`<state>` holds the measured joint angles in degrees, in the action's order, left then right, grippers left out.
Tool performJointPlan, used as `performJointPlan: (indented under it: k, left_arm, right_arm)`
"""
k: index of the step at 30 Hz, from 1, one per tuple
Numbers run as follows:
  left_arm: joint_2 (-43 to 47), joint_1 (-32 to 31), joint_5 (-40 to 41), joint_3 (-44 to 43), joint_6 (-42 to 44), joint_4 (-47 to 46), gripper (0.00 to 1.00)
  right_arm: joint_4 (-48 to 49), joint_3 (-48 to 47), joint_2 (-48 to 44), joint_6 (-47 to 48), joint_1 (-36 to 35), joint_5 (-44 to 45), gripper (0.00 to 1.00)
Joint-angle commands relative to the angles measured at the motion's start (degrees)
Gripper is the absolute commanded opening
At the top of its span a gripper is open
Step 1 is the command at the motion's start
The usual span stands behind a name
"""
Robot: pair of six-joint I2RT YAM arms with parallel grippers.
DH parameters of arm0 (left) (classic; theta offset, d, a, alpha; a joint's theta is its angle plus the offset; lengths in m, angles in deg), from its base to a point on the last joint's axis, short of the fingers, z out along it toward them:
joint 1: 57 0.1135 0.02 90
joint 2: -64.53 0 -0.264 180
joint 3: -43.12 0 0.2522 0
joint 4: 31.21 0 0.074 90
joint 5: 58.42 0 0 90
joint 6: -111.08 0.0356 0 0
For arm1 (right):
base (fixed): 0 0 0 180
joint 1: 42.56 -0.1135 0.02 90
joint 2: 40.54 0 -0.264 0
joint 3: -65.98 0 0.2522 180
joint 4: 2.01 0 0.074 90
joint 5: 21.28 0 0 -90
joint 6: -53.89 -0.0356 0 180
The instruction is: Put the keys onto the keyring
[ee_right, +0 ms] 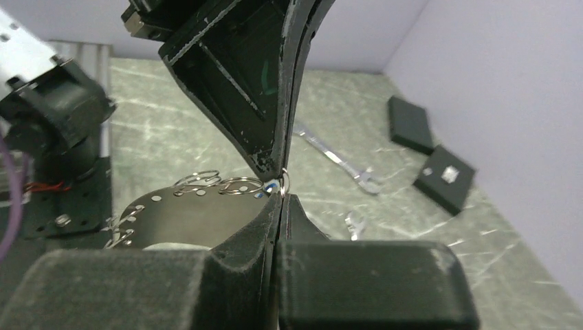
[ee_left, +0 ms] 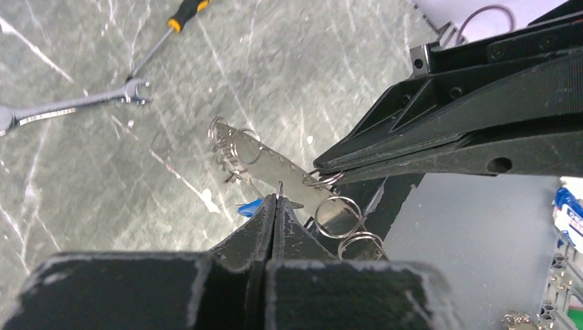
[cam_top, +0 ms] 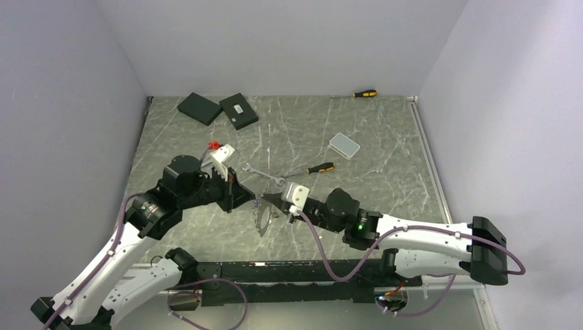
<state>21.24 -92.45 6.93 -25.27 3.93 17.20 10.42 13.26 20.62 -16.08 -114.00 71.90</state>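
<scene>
The keyring shows as a rounded flat grey metal plate [cam_top: 262, 218] with several small wire split rings on its rim, not one big loop. It hangs between my grippers above the table and shows in the left wrist view [ee_left: 282, 165] and the right wrist view [ee_right: 179, 216]. My left gripper [ee_left: 278, 196] is shut on a thin ring wire at the plate's edge. My right gripper [ee_right: 282, 196] is shut on a split ring there too, tip to tip with the left. One silver spanner key [cam_top: 263, 174] lies on the table behind them. A second spanner's open end [ee_right: 354, 223] peeks out beside my right fingers.
A yellow-and-black screwdriver [cam_top: 320, 168] lies right of the spanner and another [cam_top: 364, 93] lies at the back wall. A white box [cam_top: 344, 145] sits at back right, two black boxes [cam_top: 218, 109] at back left, and a small red-and-white item [cam_top: 218, 150] is near the left arm.
</scene>
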Motion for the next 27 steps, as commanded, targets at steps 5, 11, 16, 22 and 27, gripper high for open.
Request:
performJointPlan:
  k: [5, 11, 16, 22, 27]
  left_arm:
    - [2.8, 0.07, 1.53, 8.57, 0.19, -5.01, 0.0]
    - [2.04, 0.02, 1.42, 12.13, 1.27, -6.54, 0.0]
    - [-0.82, 0.01, 0.38, 12.78, 2.5, -7.66, 0.0]
    - [-2.42, 0.02, -0.02, 12.6, 4.18, -7.7, 0.0]
    - [-3.9, 0.0, -0.09, 12.19, 5.79, -7.5, 0.0]
  right_arm:
    - [23.75, 11.92, 1.74, -30.17, 15.86, -30.51, 0.0]
    - [36.97, 16.78, 12.82, -41.25, 24.37, -44.41, 0.0]
    - [46.99, 22.05, 21.14, -46.07, 27.19, -46.38, 0.0]
    - [44.78, 27.97, 21.74, -45.89, 28.28, -39.82, 0.0]
    - [39.98, 33.61, 14.38, -46.59, 28.59, -31.19, 0.09]
